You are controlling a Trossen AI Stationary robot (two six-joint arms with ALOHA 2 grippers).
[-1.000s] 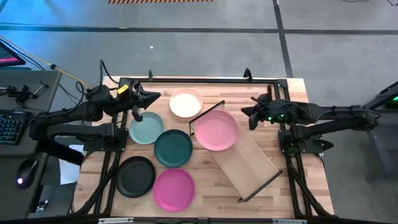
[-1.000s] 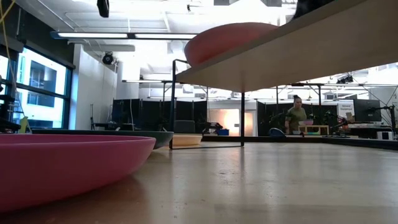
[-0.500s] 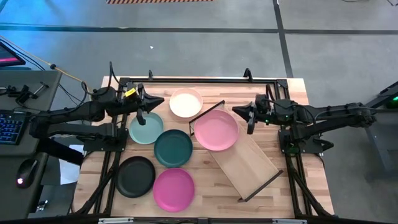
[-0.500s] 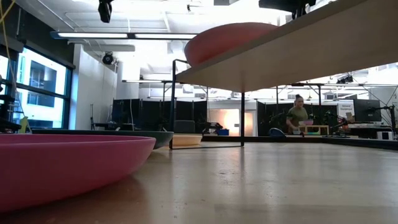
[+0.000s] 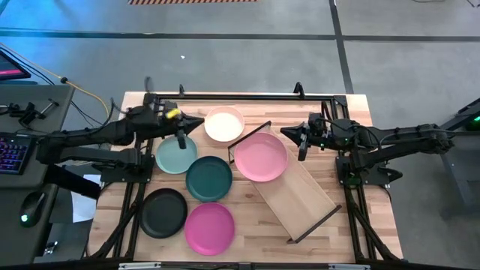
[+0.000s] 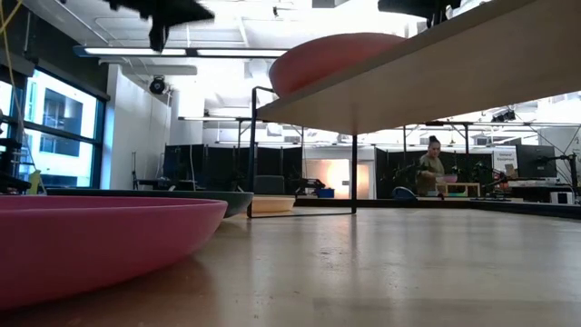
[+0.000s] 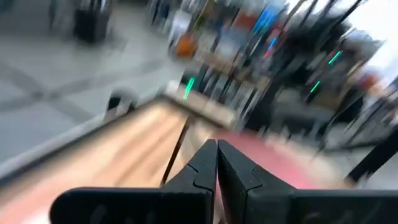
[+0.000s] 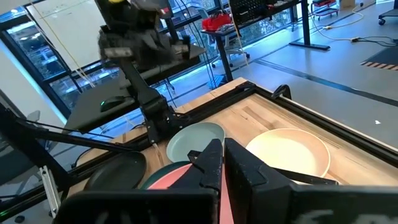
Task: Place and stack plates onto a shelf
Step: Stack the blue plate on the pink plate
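The light wood shelf [image 5: 294, 187] lies slantwise at the table's right centre, standing on its thin dark end frames. The light pink plate [image 5: 261, 157] rests on its far end. On the table to the left lie the cream [image 5: 224, 124], pale teal [image 5: 175, 156], dark green [image 5: 209, 178], black [image 5: 163, 212] and magenta [image 5: 209, 228] plates. My left gripper [image 5: 182, 141], shut, hovers above the gap between the teal and cream plates. My right gripper [image 5: 301, 152], shut, hangs just right of the pink plate and touches nothing.
A dark metal frame [image 5: 240, 97] runs along the table's far edge. Bare wood [image 5: 352, 225] shows at the near right. The low view has the magenta plate [image 6: 91, 241] close in front and the shelf's underside [image 6: 436, 73] overhead. A person [image 6: 432, 166] stands far off in the room.
My left gripper has swept toward the table's right, from just beyond the teal plate's far-right rim down to near the cream plate, still shut. My right gripper reached a little toward the table's left, nearer the pink plate, then held still. No plate moved.
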